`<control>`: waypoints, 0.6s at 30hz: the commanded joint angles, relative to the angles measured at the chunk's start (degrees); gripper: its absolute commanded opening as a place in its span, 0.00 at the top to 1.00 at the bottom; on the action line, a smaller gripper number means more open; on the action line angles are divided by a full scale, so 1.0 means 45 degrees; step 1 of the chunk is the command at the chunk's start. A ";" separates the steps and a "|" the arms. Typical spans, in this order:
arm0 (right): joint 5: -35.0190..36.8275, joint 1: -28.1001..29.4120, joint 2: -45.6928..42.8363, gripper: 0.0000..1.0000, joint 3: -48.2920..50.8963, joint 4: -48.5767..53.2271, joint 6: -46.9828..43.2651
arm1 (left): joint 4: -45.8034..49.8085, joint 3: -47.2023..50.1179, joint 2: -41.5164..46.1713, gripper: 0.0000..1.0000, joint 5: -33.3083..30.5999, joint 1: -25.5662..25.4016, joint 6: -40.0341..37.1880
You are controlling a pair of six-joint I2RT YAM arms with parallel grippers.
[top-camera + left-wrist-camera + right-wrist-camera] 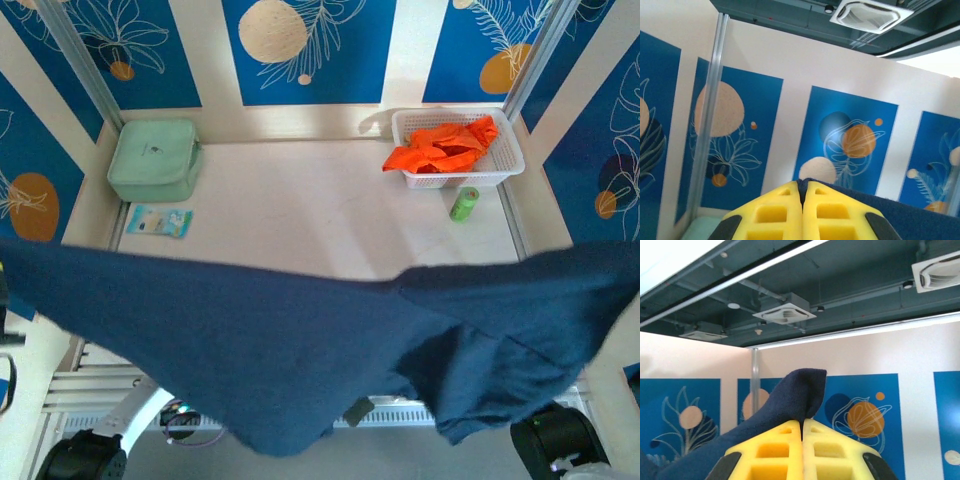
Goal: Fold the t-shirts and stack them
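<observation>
1. Gripping one edge of the navy t-shirt [300, 350], the left pincer [802, 192] is closed tight on the cloth.
2. That navy t-shirt hangs stretched above the worktop [320, 200] between the 2 arms.
3. Closed just as tight, the right pincer [802, 424] pinches another edge.
4. At the far right, the orange t-shirt [440, 148] lies crumpled in the white basket [505, 130].

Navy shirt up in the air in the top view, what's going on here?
Both arms hold the navy t-shirt stretched out in the air above the table. The left gripper is shut on one edge of it, and the right gripper is shut on another, with a fold of cloth poking up past it. The orange t-shirt lies crumpled in the white basket at the far right. Nothing is folded or stacked yet.
</observation>
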State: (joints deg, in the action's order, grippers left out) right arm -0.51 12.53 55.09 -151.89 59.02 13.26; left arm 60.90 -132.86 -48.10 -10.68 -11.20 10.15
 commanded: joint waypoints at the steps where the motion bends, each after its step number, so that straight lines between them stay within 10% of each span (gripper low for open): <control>1: 0.1576 0.0122 0.2015 1.00 0.1018 -0.1411 -0.0987 | -0.1972 0.0672 -0.1725 1.00 -0.1914 -0.0387 -0.1807; 11: 0.2559 -0.0083 0.8305 1.00 0.1402 -0.3295 -0.3146 | -0.7412 0.4245 -0.6226 1.00 -0.4012 -0.0125 -0.5137; 18: 0.2224 -0.0335 1.4250 1.00 -0.0160 -0.3762 -0.3828 | -1.0514 0.6078 -1.0587 1.00 -0.3378 0.0992 -0.4256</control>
State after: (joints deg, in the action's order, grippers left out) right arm 8.86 11.51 113.65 -147.72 44.10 -1.17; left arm 23.88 -106.43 -91.15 -25.36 -8.51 -9.50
